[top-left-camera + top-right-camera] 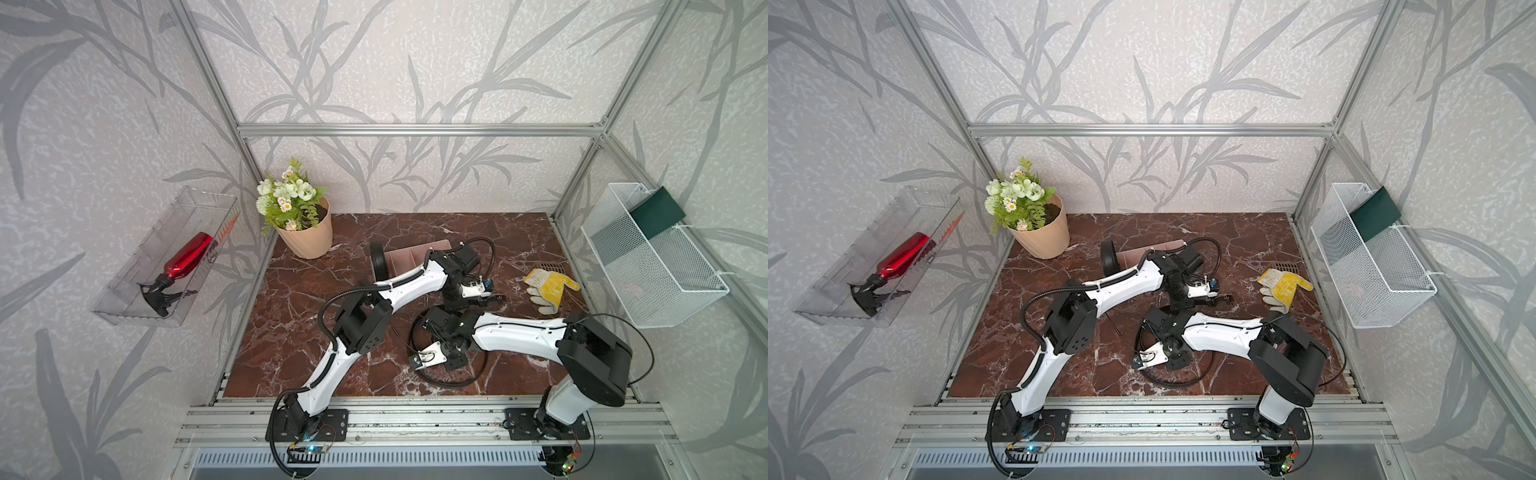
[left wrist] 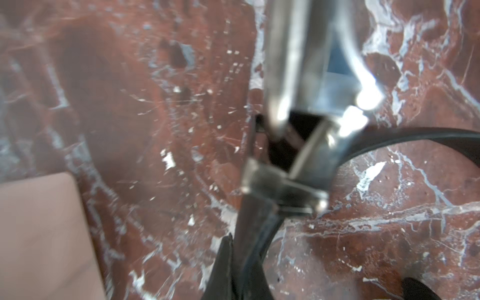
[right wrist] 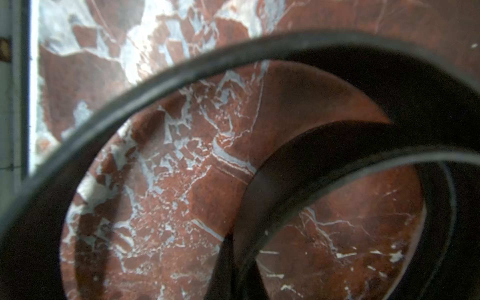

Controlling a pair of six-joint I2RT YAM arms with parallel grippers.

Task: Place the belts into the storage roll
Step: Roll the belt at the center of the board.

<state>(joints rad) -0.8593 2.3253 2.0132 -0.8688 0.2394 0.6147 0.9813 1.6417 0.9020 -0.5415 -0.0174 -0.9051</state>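
The pink tray [image 1: 409, 259] lies on the red marble table [image 1: 299, 316], just beside the peach flowerpot [image 1: 307, 241]; one coiled belt [image 1: 379, 261] stands on edge at the tray's end nearest the pot, though whether it sits inside a compartment or only leans against the rim is hard to tell from above. The second belt [image 1: 453, 379] lies loose in a wide loop on the table, well apart from the tray toward the front rail. In the left wrist view the left gripper [image 2: 262, 241] has its fingers pressed together on this belt's strap, right behind the metal buckle [image 2: 306, 145]. The right gripper [image 1: 451, 353] is down inside the loop with its fingers together; what they pinch, if anything, stays hidden. A yellow work glove [image 1: 548, 289] lies beyond the loop, away from the tray.
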